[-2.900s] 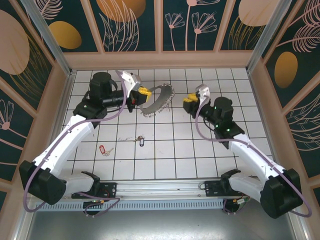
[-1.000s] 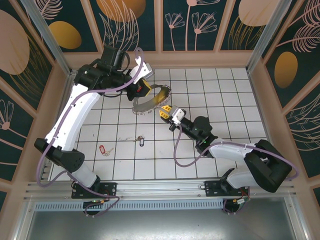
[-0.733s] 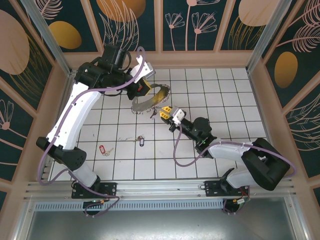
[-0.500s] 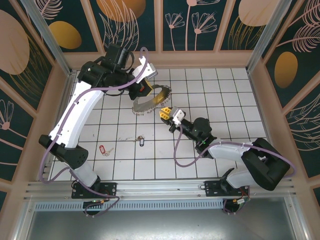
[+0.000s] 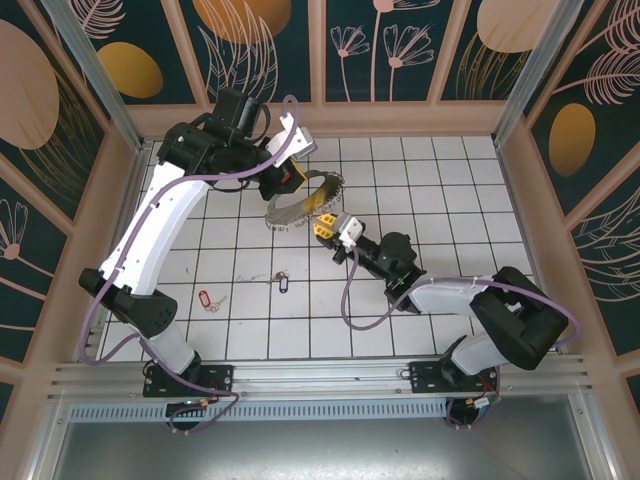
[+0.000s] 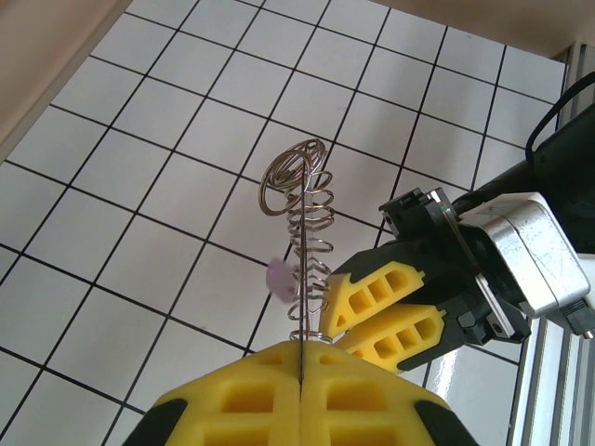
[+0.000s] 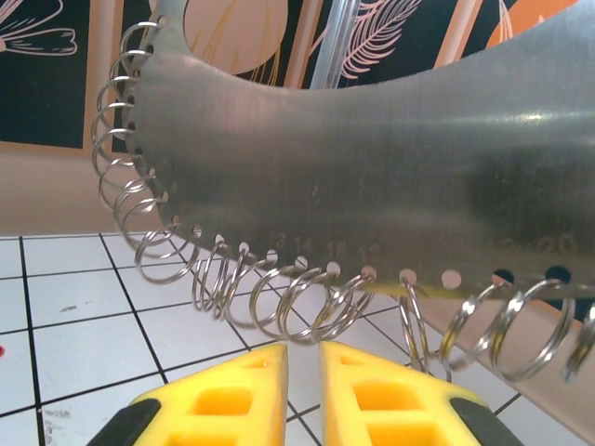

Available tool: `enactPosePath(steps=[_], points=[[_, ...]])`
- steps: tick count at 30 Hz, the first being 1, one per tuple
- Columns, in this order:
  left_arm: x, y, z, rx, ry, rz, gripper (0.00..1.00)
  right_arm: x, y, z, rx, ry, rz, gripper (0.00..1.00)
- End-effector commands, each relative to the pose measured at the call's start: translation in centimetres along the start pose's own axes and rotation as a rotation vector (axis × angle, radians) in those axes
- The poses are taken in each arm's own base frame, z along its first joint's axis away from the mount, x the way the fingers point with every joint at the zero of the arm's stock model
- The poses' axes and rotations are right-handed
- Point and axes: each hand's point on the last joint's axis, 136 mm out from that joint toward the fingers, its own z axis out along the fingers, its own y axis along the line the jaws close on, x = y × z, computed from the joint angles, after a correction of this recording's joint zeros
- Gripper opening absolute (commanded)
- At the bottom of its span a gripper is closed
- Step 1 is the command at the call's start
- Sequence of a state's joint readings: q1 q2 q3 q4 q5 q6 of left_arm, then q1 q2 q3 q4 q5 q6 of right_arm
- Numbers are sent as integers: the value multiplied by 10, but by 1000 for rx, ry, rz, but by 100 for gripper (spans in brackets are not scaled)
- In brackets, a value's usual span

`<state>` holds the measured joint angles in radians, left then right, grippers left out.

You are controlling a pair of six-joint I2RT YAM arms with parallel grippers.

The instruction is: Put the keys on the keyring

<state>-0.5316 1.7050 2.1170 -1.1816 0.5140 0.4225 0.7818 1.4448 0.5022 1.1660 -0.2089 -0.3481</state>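
The keyring (image 5: 300,207) is a curved grey metal band fringed with several wire rings, held above the tiles. My left gripper (image 5: 290,178) is shut on its upper left end; in the left wrist view the keyring (image 6: 302,237) runs edge-on out of my left gripper (image 6: 302,358). My right gripper (image 5: 322,226) sits just under the band's right part, narrowly open with nothing between its fingers. In the right wrist view the keyring (image 7: 372,158) hangs just above my right gripper (image 7: 302,358). The keys lie on the tiles: blue-tagged (image 5: 282,283), red-tagged (image 5: 207,298).
The white tiled floor (image 5: 450,200) is walled by wooden-framed patterned panels (image 5: 320,110) at back and sides. A metal rail (image 5: 320,375) runs along the near edge. Purple cables trail from both arms. My right gripper (image 6: 335,334) shows beside the rings in the left wrist view.
My right gripper has crept left, closer under the keyring. The left arm shifted slightly while keeping its hold on the band.
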Motion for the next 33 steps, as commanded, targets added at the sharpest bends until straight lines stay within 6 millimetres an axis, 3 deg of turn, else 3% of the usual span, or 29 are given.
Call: enactPosePath(steps=[1, 17, 23, 33], points=[[-7, -5, -3, 6, -30, 23, 0, -29, -3, 7, 6, -98, 7, 17], [-7, -7, -5, 4, -42, 27, 0, -15, -23, 17, 120, -55, 11, 15], [-7, -6, -7, -15, -45, 33, 0, -8, -28, 14, 163, -28, -5, 3], [-3, 18, -11, -162, -33, 19, 0, 3, -29, 5, 156, 90, -78, 0]])
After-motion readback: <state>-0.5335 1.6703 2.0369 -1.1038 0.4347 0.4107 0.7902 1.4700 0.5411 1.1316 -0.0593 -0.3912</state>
